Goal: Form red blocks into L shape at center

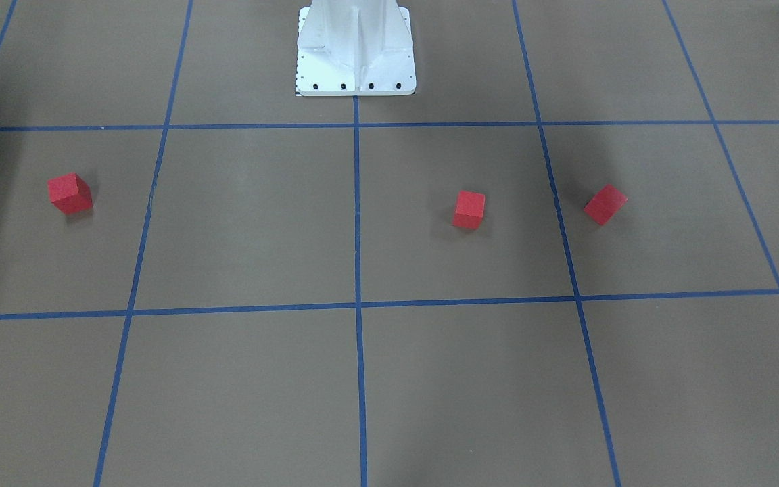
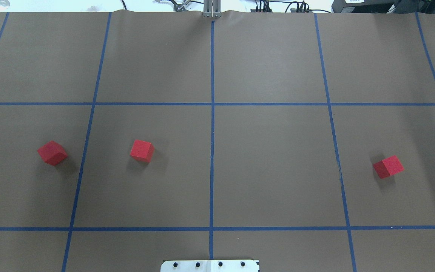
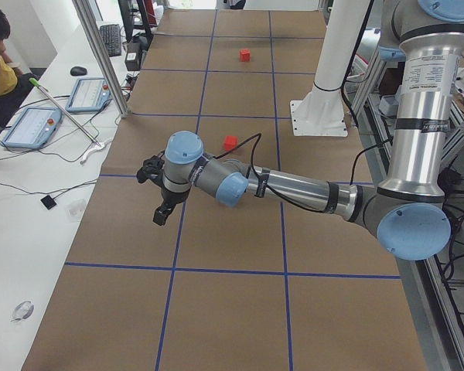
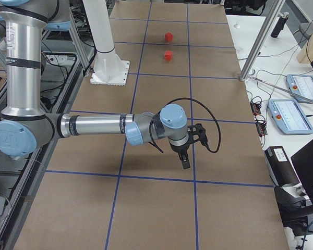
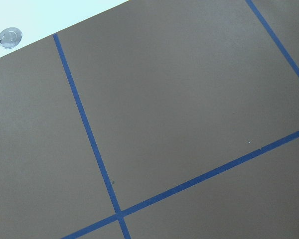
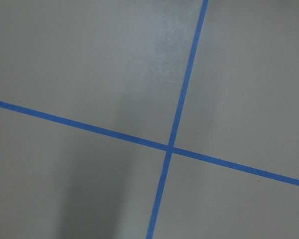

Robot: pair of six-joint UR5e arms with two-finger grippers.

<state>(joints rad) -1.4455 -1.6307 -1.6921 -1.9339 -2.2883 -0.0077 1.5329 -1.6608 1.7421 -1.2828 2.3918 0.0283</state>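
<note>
Front view: you've got three red blocks [image 1: 468, 210] in a loose row, well apart, with the white base plate [image 1: 356, 74] behind them. Overhead: two sit left of the blue tape line [image 2: 212, 181] splitting the center [image 2: 247, 166], one's far right, with open room all around. Side views: left gripper [image 3: 162, 210] and right gripper [image 4: 183, 159] hover; can't tell if they're open or closed.

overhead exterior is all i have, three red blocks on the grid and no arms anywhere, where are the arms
Observer: The left arm is stretched high over the brown paper at the table's left end, left pincer pointing down.
Operator: and the right one
Observer: The right arm is stretched out the same way at the opposite end, right pincer pointing down.
Operator: either holding anything
Observer: Open or shut can't be judged from the side views; both wrist cameras show only paper and blue tape.
</note>
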